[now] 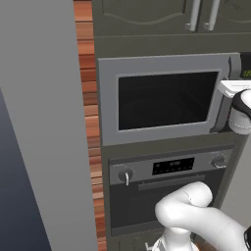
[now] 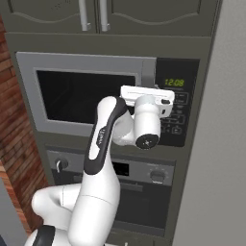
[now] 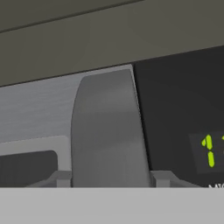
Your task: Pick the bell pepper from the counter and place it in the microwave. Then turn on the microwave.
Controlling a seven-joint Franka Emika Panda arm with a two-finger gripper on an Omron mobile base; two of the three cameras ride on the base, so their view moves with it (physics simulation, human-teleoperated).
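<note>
A dark green cabinet wall [image 2: 144,41] stands beside red brick [image 1: 90,122]. One microwave [image 1: 162,98] is built into it, door closed, above one oven [image 1: 166,191] with two knobs [image 1: 125,175]. The gripper [image 2: 146,91] is at the microwave's vertical door handle [image 3: 107,131], between the window and the black keypad panel [image 2: 180,105] with green digits. Whether the fingers grasp the handle cannot be told. Two silver cupboard handles [image 2: 92,14] hang above.

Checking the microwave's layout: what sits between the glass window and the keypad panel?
The upright grey door handle, in the hand view, between window and panel.
</note>
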